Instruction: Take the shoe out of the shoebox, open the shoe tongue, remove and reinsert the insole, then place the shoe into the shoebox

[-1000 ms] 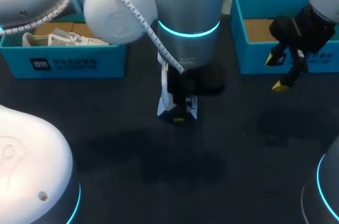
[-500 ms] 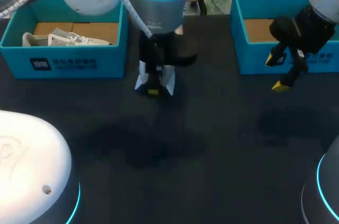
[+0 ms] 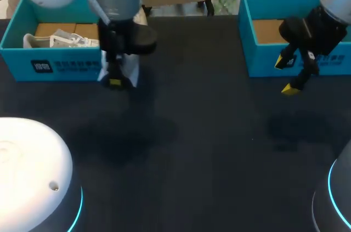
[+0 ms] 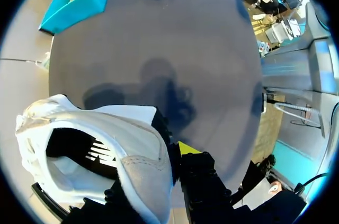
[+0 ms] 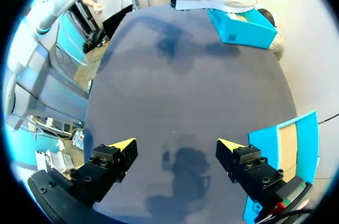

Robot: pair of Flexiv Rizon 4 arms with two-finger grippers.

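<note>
White stitched sneaker (image 4: 135,150), dark hollow mouth, clamped by its rounded collar in the left gripper (image 4: 172,152); right gripper (image 5: 175,147) gapes wide, holding nothing

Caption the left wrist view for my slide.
Left gripper holds a white shoe above the dark table, teal shoebox ahead.

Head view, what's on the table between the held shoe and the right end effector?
Nothing: bare dark table separates the white shoe from the right end effector, in head and right wrist views.

Two shoeboxes (image 3: 60,66) (image 3: 263,61), two white shoes (image 3: 55,40) (image 3: 130,68), and two hands (image 3: 115,82) (image 3: 286,75).
</note>
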